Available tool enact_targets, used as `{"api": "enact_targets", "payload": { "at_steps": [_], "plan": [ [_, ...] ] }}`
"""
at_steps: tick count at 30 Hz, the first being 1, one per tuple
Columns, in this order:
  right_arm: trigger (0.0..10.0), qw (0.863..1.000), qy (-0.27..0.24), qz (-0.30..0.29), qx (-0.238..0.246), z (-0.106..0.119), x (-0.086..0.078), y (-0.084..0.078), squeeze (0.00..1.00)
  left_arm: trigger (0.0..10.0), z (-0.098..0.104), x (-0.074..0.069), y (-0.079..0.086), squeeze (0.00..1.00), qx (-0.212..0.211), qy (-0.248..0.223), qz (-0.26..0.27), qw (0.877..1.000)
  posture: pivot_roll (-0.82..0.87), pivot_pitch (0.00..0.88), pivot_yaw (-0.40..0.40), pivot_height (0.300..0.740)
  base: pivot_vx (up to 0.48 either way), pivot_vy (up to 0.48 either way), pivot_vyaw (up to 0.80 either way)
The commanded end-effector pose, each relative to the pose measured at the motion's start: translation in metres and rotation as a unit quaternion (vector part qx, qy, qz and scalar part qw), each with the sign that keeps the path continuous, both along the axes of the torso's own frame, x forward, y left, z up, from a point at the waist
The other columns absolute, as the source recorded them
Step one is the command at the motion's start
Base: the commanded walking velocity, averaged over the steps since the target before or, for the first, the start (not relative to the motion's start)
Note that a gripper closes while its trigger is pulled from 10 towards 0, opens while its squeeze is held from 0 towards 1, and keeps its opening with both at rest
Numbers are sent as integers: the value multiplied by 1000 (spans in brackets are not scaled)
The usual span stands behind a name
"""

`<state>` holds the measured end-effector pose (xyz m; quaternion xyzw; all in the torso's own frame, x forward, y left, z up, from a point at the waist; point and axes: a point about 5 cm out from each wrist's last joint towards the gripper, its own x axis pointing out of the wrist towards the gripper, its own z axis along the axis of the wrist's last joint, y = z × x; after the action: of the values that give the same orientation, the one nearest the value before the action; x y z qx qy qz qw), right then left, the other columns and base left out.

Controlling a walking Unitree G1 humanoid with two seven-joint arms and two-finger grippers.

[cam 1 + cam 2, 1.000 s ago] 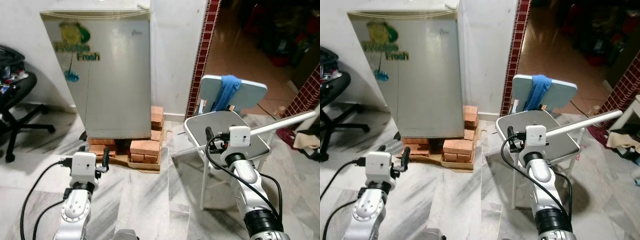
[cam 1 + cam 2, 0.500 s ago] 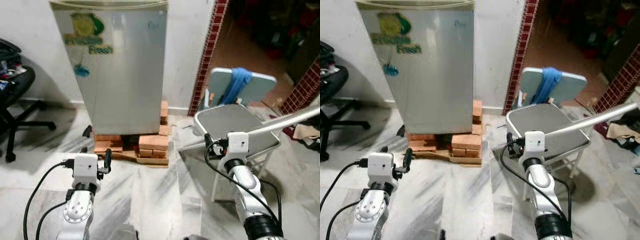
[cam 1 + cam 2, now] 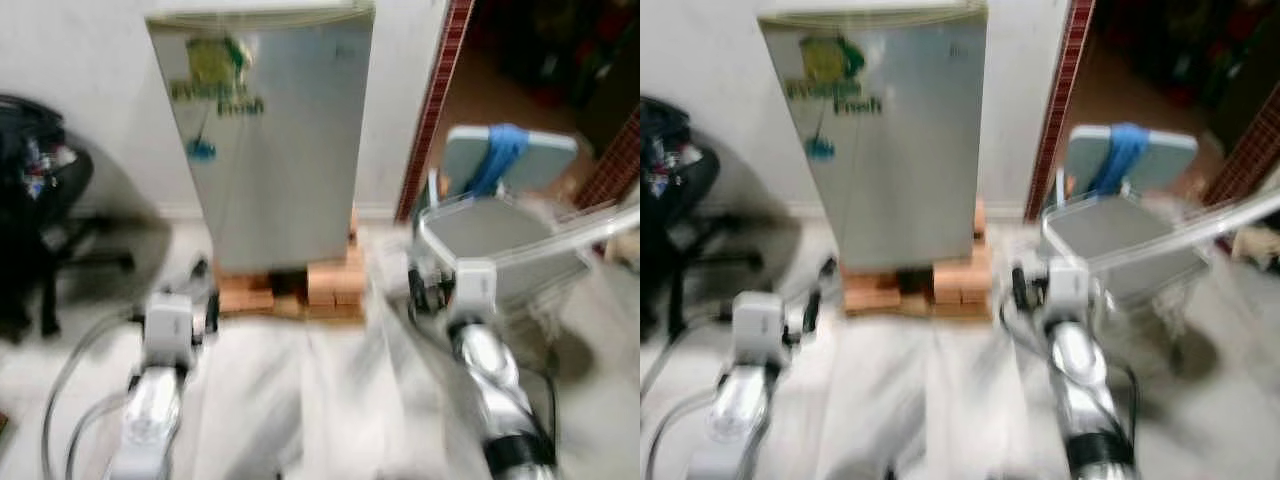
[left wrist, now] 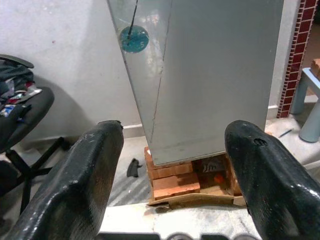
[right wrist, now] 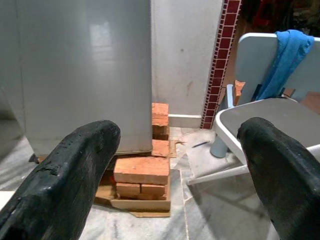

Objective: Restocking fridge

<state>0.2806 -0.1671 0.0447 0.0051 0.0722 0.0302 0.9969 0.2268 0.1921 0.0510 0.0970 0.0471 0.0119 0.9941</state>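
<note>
— What do the head views give you?

— Both are blurred. The small silver fridge (image 3: 275, 140) stands at twelve o'clock against the white wall, door closed, with a green "Fresh" sticker (image 3: 222, 82) near its top. It sits on a stack of red bricks (image 3: 325, 285). At about ten o'clock there is a black office chair (image 3: 40, 225); at about two o'clock a grey folding chair (image 3: 500, 235) with a blue cloth (image 3: 497, 160) hung over its backrest, next to a doorway edged in red brick tile (image 3: 435, 100). The two silver arms reach forward over the marble floor (image 3: 930, 400), left gripper (image 3: 205, 305) at seven o'clock, right gripper (image 3: 418, 292) at five.

— And the left wrist view?

— The left gripper's two black fingers (image 4: 82, 180) are spread wide with nothing between them. Past them I see the fridge's lower door, a round blue sticker (image 4: 134, 38), the bricks and cardboard (image 4: 195, 200) beneath.

— The right wrist view?

— The same: fingers (image 5: 65, 175) splayed apart, unloaded. Between them are the fridge's bottom corner, the bricks, and the folding chair's seat.
</note>
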Motion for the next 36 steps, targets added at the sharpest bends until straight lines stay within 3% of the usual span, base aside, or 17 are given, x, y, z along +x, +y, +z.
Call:
{"api": "enact_targets", "payload": {
  "at_steps": [1, 36],
  "plan": [
    [10000, 1000, -11, -8, -4, 5, 1, -6, 0, 10000, 0, 1, -1, 0, 3, 0, -3, 1000, 127, 0, 6, 740, 0, 0, 0],
    [10000, 1000, -12, 4, -13, 6, 5, -3, 0, 10000, -6, -2, 0, 0, 6, 3, 3, 1000, 135, 0, -10, 740, 0, 0, 0]
  ]
}}
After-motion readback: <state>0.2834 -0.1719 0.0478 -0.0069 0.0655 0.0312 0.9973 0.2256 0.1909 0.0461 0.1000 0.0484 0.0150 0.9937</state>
